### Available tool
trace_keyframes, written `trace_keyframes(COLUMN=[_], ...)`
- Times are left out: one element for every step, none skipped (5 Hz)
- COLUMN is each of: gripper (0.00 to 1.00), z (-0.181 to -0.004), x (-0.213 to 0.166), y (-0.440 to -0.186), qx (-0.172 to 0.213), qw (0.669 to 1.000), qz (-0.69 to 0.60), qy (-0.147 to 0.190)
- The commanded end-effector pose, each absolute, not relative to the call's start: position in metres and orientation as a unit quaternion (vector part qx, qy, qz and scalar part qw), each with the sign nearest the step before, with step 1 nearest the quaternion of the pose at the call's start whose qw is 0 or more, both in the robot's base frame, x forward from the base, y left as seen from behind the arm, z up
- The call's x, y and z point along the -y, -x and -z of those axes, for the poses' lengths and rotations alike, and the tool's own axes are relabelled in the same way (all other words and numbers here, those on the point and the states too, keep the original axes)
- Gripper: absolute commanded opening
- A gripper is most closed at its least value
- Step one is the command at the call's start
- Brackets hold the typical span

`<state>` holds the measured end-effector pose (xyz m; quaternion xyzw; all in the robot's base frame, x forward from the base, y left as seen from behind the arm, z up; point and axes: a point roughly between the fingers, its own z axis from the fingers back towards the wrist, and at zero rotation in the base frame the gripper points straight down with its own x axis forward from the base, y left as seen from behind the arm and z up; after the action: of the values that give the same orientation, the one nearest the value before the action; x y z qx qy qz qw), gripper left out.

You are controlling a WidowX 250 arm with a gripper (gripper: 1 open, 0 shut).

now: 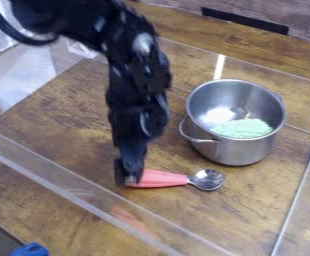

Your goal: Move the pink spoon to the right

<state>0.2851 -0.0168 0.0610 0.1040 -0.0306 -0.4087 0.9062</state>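
Observation:
The pink spoon (pixel 169 179) lies flat on the wooden table, its coral handle pointing left and its shiny metal bowl to the right, just in front of the steel pot. My gripper (pixel 127 172) points down over the handle's left end, blurred by motion. Its dark fingers (pixel 122 174) hang just above the handle tip and look parted, with the spoon resting on the table rather than lifted with them.
The steel pot (pixel 209 145) with green contents (pixel 245 128) stands right behind the spoon. A clear plastic wall (pixel 64 175) runs along the front and sides of the work area. A blue object (pixel 31 250) shows at the bottom left edge.

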Motion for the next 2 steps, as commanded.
trace_keyframes(gripper=[1.00,1.00], z=[-0.112,-0.144], x=[-0.005,-0.024], y=[-0.290,-0.287], qx=[0.073,0.095], qw=[0.917,0.919], qz=[0.369,0.353], qy=[-0.135,-0.145])
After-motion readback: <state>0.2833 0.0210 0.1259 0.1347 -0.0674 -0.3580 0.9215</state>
